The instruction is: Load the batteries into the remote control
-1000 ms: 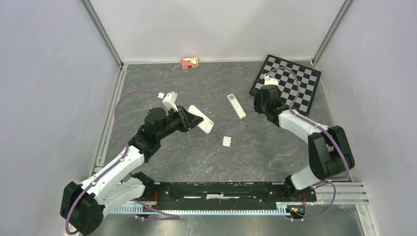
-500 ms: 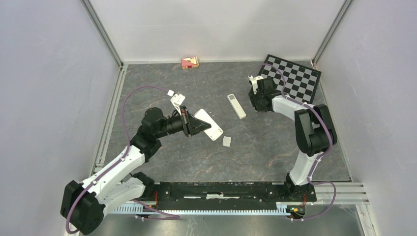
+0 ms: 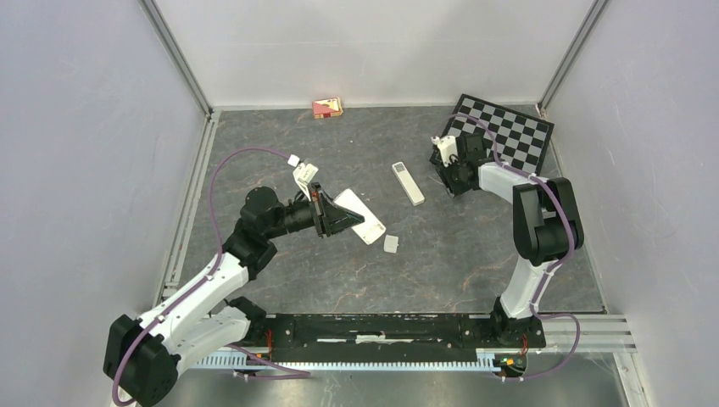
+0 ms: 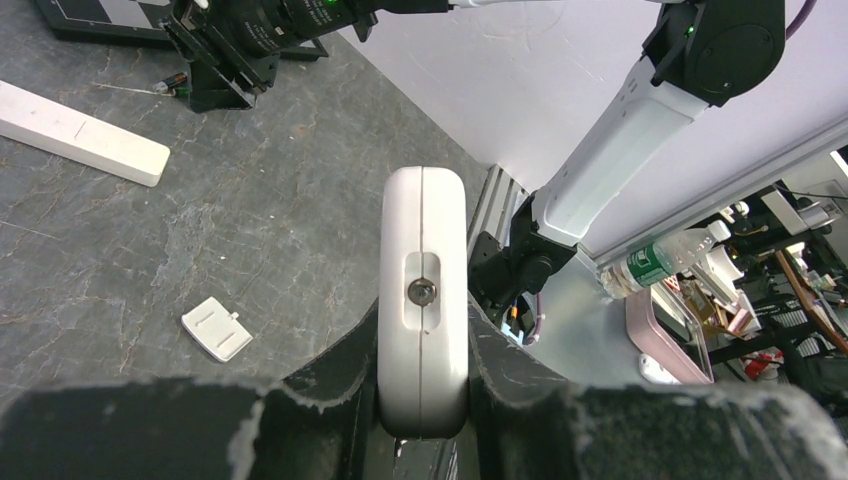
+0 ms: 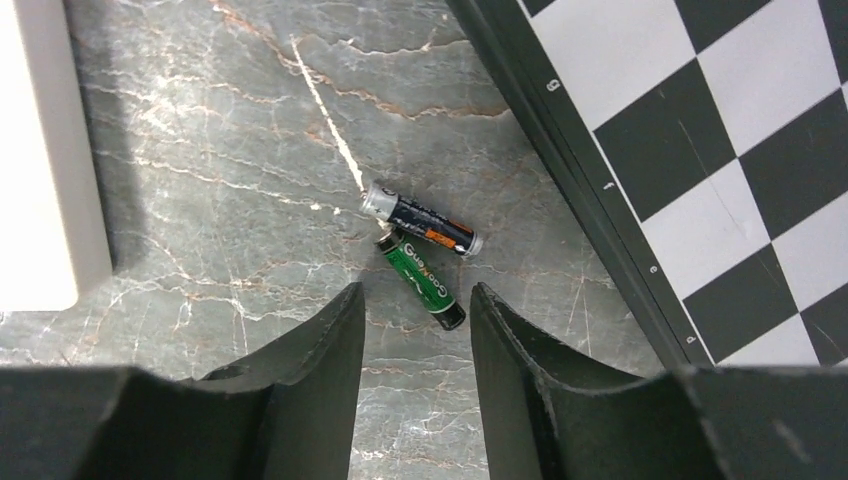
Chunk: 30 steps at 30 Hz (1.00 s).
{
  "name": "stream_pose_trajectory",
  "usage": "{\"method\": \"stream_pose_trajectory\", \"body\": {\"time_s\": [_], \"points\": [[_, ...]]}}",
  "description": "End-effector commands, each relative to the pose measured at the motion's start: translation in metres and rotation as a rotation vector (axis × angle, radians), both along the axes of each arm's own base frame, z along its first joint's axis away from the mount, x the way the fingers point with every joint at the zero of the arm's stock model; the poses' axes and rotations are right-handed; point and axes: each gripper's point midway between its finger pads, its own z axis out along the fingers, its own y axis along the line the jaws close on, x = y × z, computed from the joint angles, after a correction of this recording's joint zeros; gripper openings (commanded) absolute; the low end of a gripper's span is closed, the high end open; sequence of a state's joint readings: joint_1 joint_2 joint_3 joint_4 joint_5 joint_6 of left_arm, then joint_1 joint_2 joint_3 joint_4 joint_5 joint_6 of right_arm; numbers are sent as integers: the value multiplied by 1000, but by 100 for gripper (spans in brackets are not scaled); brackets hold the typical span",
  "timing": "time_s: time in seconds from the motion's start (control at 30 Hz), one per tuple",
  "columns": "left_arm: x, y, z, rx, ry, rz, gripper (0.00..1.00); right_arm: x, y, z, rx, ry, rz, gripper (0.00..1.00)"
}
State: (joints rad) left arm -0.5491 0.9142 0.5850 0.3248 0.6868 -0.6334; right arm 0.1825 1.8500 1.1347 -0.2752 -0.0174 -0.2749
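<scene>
Left gripper clamps a smooth, rounded white remote mid-frame. Right gripper, narrowly parted, hovers over two glossy cylindrical batteries

A robotics lab: white panel walls on aluminium posts box in the bench, with clutter beyond the left end effector.

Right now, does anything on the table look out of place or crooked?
Nothing looks damaged or spilled. Two things lie loose: a small white battery cover lies alone on the table, and the two batteries lie touching at one end, in a V, beside the chessboard. The chessboard sits askew to the walls.
</scene>
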Motion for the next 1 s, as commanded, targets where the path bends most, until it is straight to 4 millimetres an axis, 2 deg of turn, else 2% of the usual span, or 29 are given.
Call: {"method": "stream_pose_trajectory", "body": {"time_s": [0.0, 0.2, 0.4, 0.57, 0.67, 0.77, 0.83, 0.97], "points": [[1, 1, 15, -26, -90, -3, 2, -10, 10, -8, 27, 58, 113, 47], [3, 0, 15, -25, -75, 1, 2, -14, 15, -15, 66, 104, 135, 35], [6, 1, 17, -18, -74, 20, 2, -17, 16, -17, 74, 128, 112, 13], [10, 6, 18, -8, -74, 68, 2, -20, 23, -8, 123, 115, 117, 5], [20, 12, 16, 3, -58, 146, 2, -24, 36, 5, 181, 89, 162, 2], [33, 20, 8, 31, -6, 241, 2, -34, 57, 28, 253, 22, 270, 1], [42, 25, -4, 62, 58, 302, 2, -42, 76, 49, 330, -31, 353, 1], [50, 20, -28, 114, 200, 316, 2, -60, 110, 93, 453, -130, 500, 0]]}}
